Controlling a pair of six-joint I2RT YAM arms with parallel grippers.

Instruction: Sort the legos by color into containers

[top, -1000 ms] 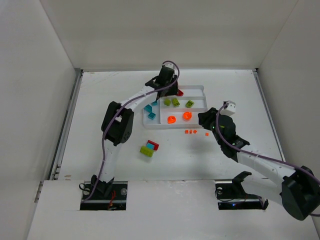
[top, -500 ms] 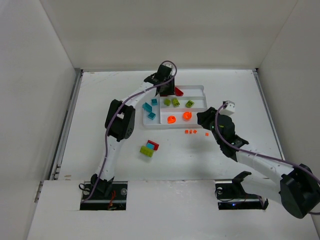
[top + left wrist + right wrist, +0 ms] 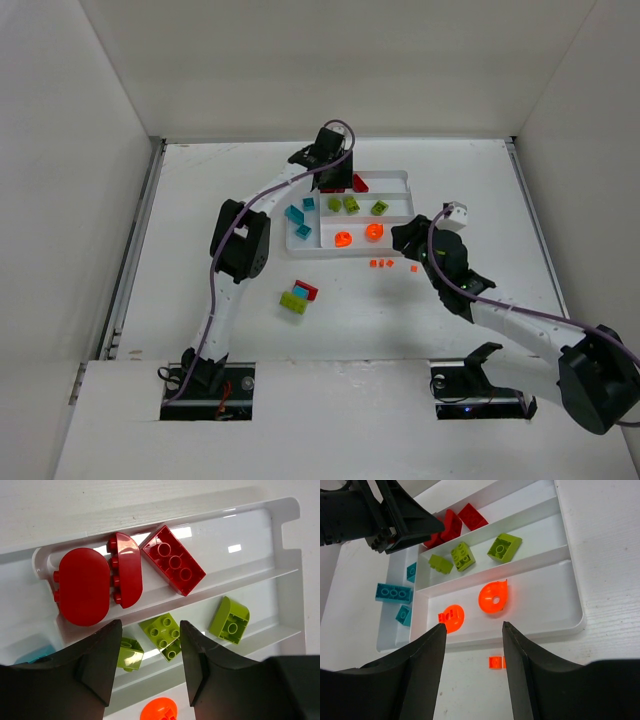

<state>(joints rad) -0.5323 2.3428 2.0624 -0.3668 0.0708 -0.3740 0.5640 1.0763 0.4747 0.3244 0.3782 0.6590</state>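
Presently found left gripper (image 3: 149, 645) wide, empty, red legos (image 3: 82, 587) just ahead inside tray (image 3: 235, 582). Found right gripper (image 3: 472, 635) wide, empty, tiny orange lego (image 3: 495, 662) on table (image 3: 600, 670) below, between jaws.

crowded at the left end of the tray's (image 3: 392, 183) far lane: three red bricks (image 3: 172, 566), just beyond the spread fingers of the left gripper (image 3: 150, 630). bare lane floor to their right. bare table (image 3: 200, 200) between the tiny orange bits (image 3: 380, 263) and the loose cluster (image 3: 298, 296); right gripper (image 3: 473, 627) parked close by the tray's near right corner.
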